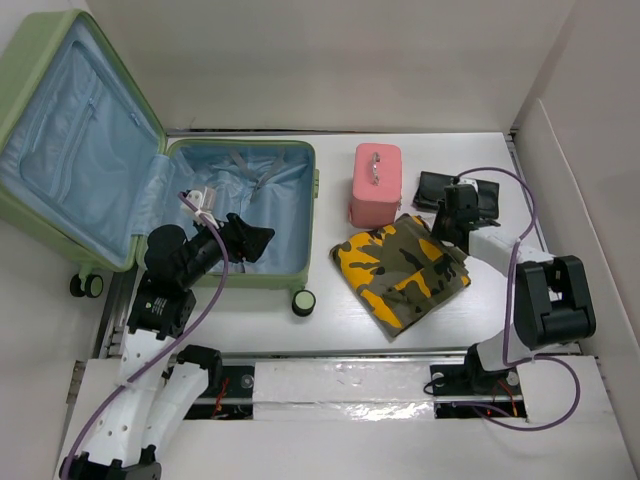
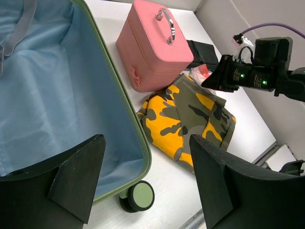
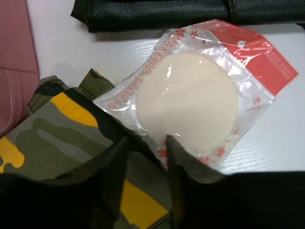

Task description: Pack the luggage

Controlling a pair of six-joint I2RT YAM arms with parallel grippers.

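nothing lies in your luggage yet; left gripper hangs wide and empty, right gripper narrow over the cloth, grip unclear.

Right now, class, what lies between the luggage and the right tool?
The pink case and the camo cloth lie between the luggage and the right tool. The top view shows this, with the cloth nearest the tool.

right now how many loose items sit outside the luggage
4: the pink case beside the luggage, the camo garment on its near side, the black pouch further right, a makeup sponge packet between garment and pouch. More may be hidden.
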